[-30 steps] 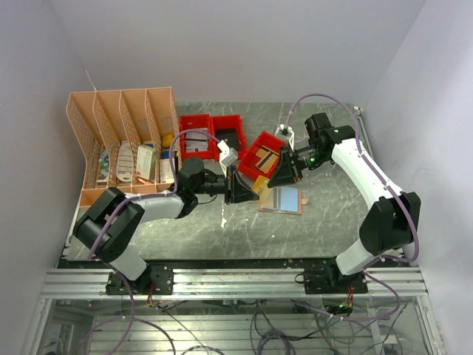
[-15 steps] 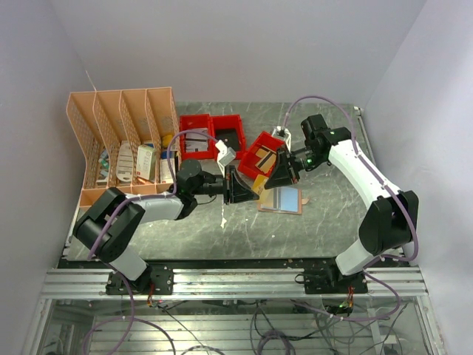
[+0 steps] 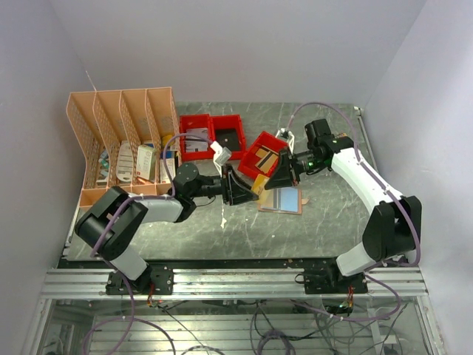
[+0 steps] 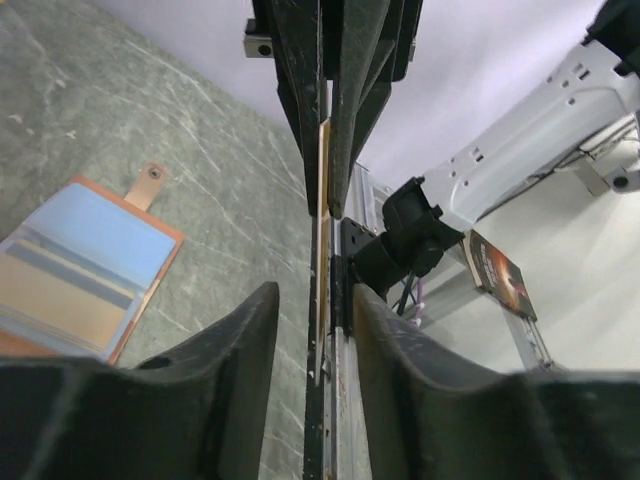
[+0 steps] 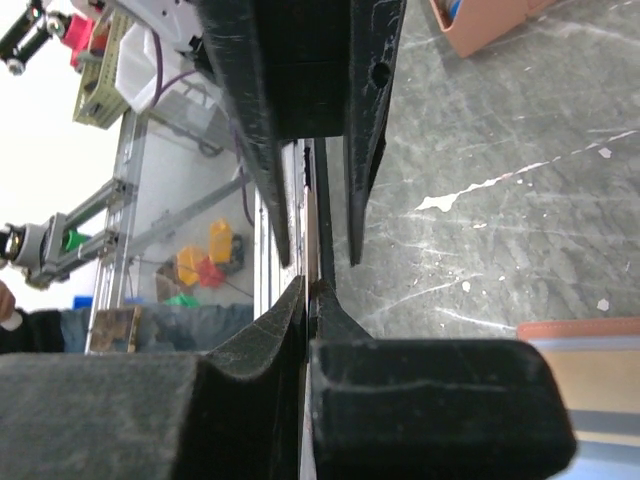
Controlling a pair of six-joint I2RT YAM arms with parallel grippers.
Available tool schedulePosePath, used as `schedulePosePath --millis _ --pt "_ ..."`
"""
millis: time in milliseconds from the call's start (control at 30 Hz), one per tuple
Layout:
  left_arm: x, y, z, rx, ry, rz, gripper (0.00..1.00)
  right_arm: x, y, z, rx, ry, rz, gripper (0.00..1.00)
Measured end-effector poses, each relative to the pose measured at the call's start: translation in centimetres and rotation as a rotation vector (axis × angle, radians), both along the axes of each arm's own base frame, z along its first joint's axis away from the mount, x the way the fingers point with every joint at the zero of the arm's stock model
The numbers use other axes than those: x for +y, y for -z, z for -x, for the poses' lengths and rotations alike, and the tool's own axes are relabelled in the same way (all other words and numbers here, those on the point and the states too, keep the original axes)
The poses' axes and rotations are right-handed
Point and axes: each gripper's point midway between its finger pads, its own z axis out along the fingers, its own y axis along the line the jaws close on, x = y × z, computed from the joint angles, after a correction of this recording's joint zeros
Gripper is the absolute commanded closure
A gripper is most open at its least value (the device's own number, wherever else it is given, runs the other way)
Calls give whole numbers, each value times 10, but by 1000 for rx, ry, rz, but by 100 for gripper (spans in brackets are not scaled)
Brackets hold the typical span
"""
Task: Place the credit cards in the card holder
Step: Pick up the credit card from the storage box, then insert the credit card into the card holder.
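- Since a second ago the right gripper [image 3: 273, 180] has crept toward the left gripper [image 3: 244, 187], which backed off slightly.
- Right fingers pinch the tan credit card [image 3: 259, 185]; left fingers stand slightly apart around it, gripping nothing.
- It hangs at the open card holder [image 3: 284, 201]'s left edge. Handover looks done, insertion next.

tan-brown card holder [image 3: 281, 201] lying open, blue and tan inside, tan credit card [image 4: 323, 250] edge-on near its corner

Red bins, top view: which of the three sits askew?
The rightmost red bin, turned diagonally and closest to the right gripper. The left red bin and middle red bin stand side by side, square to the back edge of the table.
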Motion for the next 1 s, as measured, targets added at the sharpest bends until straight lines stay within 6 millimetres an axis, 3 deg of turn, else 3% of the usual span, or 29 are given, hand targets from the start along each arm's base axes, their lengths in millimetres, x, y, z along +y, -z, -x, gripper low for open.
schedulePosePath --millis 67,167,533,700,833,1000 --pt "3 2 -5 7 -47 -4 41 -4 4 -3 4 27 9 100" --pt "14 7 -9 15 -129 -21 43 -22 20 -14 30 109 58 100" --pt "31 52 -33 157 -339 -182 44 -93 108 -33 223 279 306 100" --pt "17 84 -37 221 -377 -270 45 -118 138 -39 309 312 372 100" --pt "1 108 -39 262 -407 -349 45 -120 152 -44 341 297 393 100" --pt "-16 116 -45 266 -466 -410 44 -121 160 -60 360 282 388 100"
